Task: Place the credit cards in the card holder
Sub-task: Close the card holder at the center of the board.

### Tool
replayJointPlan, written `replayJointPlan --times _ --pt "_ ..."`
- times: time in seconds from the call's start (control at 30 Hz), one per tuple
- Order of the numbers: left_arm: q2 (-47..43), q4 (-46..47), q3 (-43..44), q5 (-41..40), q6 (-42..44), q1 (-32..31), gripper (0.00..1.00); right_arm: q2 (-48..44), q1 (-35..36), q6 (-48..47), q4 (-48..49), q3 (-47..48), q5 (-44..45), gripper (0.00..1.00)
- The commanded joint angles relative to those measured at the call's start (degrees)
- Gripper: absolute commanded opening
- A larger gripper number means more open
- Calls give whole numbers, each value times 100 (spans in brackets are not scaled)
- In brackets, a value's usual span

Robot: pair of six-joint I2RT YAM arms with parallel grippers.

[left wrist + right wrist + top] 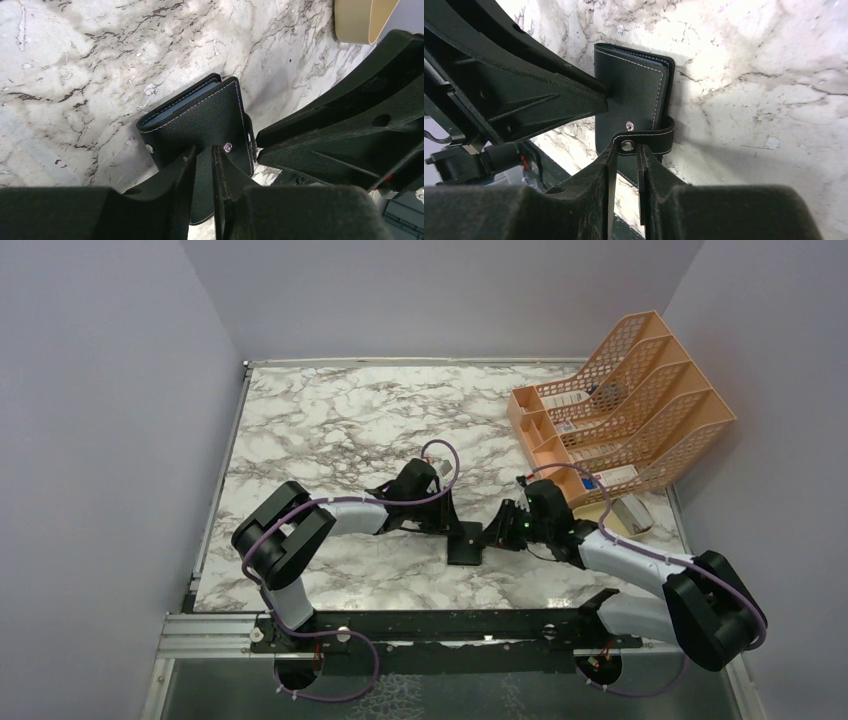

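At the near centre, left gripper (204, 150) presses on the card holder (200, 117), right gripper (626, 146) pushes on its snap tab (654, 136); best pull the tab squarely over the stud (629, 125).

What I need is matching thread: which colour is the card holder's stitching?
Stitching on the card holder is white on black; right wrist view shows it best.

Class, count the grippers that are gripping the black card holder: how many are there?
0. The left gripper only presses on the card holder near one edge; the right gripper, opposite it, only pushes on the snap tab. Both arms show fully, so none is hidden.
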Motion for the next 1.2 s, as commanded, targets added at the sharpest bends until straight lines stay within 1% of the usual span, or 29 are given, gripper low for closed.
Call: replayJointPlan --times 0.0,0.07,0.2,0.5,0.67,0.83,1.17 --pt "189 -173 -151 -271 55 -63 22 -253 25 -453 -760 285 644 22" --pt "181 -246 -142 -306 72 -60 22 -356 25 -532 -841 258 686 21" --pt "187 -282 -137 -313 82 -63 22 -478 25 -439 -377 95 348 19" --pt "177 -278 -122 -297 60 -64 22 69 20 -242 118 66 -30 18" --pt "168 -283 -140 -300 42 -75 22 172 25 -235 327 -8 -59 17" --pt "197 -283 -123 -294 33 -82 22 280 25 -246 435 -3 -121 15" --pt "216 -242 -149 -291 8 -106 22 499 29 -242 599 -16 -238 14"
